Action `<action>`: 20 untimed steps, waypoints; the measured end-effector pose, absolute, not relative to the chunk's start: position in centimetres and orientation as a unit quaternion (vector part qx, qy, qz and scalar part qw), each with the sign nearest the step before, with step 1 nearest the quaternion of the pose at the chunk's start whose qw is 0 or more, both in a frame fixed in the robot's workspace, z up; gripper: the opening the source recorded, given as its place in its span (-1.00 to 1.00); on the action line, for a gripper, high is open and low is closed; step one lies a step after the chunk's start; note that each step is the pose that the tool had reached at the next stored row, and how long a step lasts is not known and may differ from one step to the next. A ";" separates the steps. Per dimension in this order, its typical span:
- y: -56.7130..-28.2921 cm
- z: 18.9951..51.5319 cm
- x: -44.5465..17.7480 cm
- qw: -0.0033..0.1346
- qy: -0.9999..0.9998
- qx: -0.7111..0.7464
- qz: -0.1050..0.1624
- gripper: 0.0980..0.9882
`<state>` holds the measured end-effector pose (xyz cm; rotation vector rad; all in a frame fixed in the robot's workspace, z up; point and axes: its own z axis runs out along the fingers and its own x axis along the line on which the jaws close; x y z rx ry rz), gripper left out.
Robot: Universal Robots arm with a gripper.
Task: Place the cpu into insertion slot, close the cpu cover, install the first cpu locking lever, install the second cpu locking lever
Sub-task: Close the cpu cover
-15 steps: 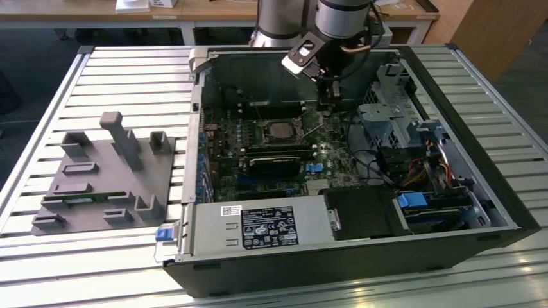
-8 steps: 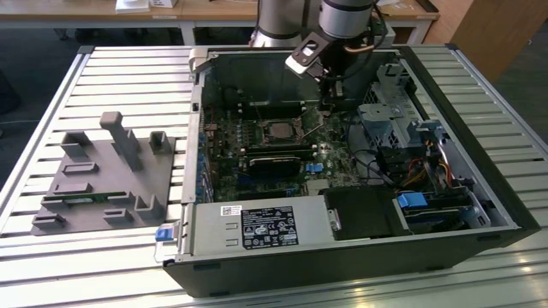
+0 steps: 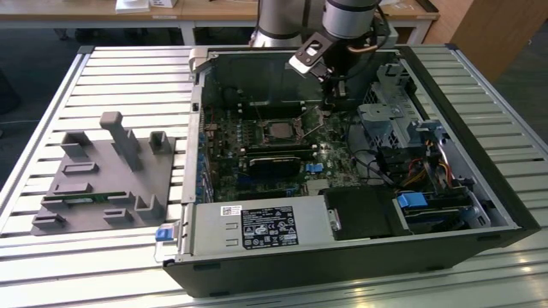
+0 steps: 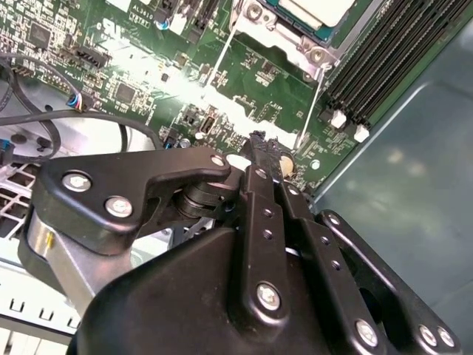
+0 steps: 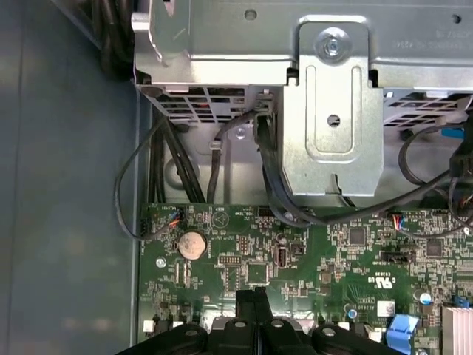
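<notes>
Nearest in the exterior view lies the power supply [image 3: 256,228] of an open computer case [image 3: 479,192] on a slatted table [image 3: 111,70]. Deeper in, the cpu [image 3: 279,131] sits in the insertion slot [image 3: 261,130] on the motherboard [image 3: 224,138]. The gripper [image 3: 328,109] hangs near it, toward the exterior view's right.

In the second wrist view the gripper [image 4: 264,146] has its fingers pressed together, holding nothing. The cpu [image 4: 314,9] is framed by the cpu cover [image 4: 290,31], with thin wire levers [image 4: 222,63] alongside.

In the first wrist view the fingertips [image 5: 244,305] meet over the board near a coin cell [image 5: 192,245], a metal drive cage [image 5: 332,111] beyond.
</notes>
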<state>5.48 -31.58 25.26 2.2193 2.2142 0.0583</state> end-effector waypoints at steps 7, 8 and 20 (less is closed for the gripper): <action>-31.5 25.1 6.1 0.001 0.706 0.708 0.017 -0.98; -31.5 25.1 6.2 0.001 0.706 0.708 0.017 -0.98; -31.5 24.0 6.4 -0.004 0.706 0.708 0.012 -0.98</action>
